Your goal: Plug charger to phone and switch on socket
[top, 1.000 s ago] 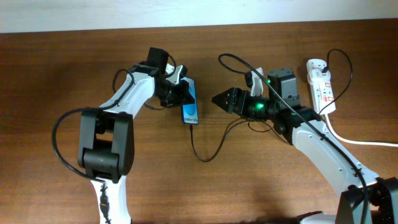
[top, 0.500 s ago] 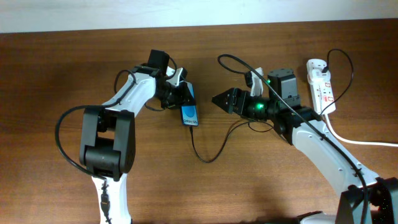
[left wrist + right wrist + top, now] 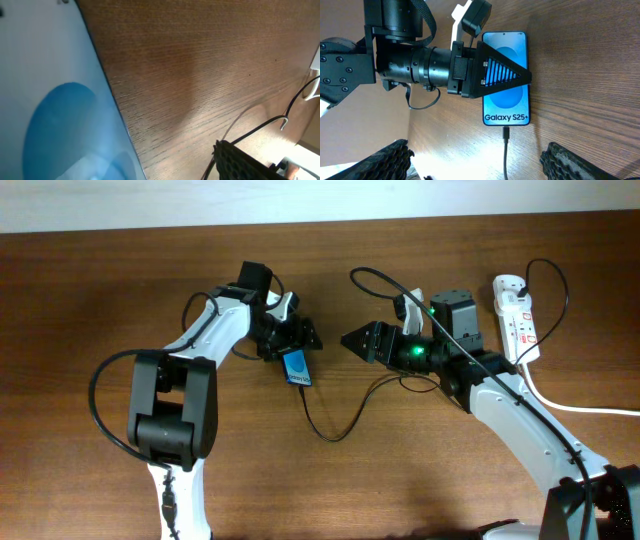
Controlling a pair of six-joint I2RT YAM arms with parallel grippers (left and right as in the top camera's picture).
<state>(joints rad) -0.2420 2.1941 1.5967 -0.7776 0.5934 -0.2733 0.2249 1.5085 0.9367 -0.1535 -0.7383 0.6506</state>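
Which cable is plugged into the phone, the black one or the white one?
The thin black charger, in the phone's bottom edge; the thick white cord runs from the socket.

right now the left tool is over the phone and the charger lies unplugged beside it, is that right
Not quite. The charger is plugged into the bottom edge of the phone, not lying unplugged beside it; the right wrist view shows this. The left tool is over the phone, as you said.
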